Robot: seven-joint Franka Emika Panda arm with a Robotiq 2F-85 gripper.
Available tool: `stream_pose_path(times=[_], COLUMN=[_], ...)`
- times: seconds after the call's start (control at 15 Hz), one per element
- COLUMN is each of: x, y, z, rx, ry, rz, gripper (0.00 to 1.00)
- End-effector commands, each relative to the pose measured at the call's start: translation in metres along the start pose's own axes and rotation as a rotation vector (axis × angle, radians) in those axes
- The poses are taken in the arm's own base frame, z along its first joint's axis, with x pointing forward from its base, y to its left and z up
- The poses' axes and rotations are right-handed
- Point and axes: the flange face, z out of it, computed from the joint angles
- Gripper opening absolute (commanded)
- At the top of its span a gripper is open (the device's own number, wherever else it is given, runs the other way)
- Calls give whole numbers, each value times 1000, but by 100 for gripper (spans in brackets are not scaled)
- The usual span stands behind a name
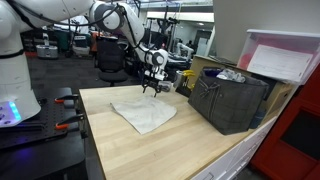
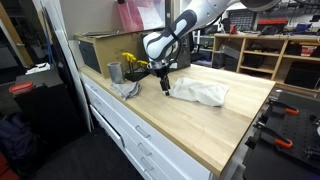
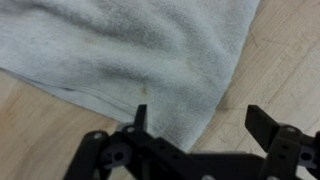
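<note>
A robot arm reaches over a pale wooden desk (image 1: 150, 150) on which a crumpled white towel (image 1: 145, 115) lies near the middle, well in from every edge. The tool (image 1: 152, 88) points straight down at the towel's edge on the side nearest the dark crate (image 1: 230, 100), which stands at one end of the desk. In the wrist view the tool (image 3: 200, 120) is released, its jaws spread wide: one finger (image 3: 141, 115) sits over the towel (image 3: 130, 50) near its folded corner, and the other sits over bare desk (image 3: 290, 60). Nothing is gripped. Whether the fingertips touch the cloth cannot be told. In an exterior view a metal cup (image 2: 114, 72) stands beyond the tool (image 2: 165, 88), apart from the towel (image 2: 200, 92).
</note>
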Motion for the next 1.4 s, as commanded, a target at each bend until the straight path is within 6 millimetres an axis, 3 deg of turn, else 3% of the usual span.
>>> stream_pose_path(times=[0.0,0.2,0.27,0.33,0.47,0.93,1.07,1.33], x=[11,16,19,20,22,17,15,3], y=[9,14,15,16,17,16,12,16], z=[-2,0,3,7,13,-10,-15,-38], rx=[-58,-84,-92,-94,-89,-50,-49,-43], ry=[-51,-59,-60,-60,-56,-35,-32,-2], rz=[-75,-100,-101,-105,-99,-12,37,185], gripper=[100,100,75,74,59,5,0,1])
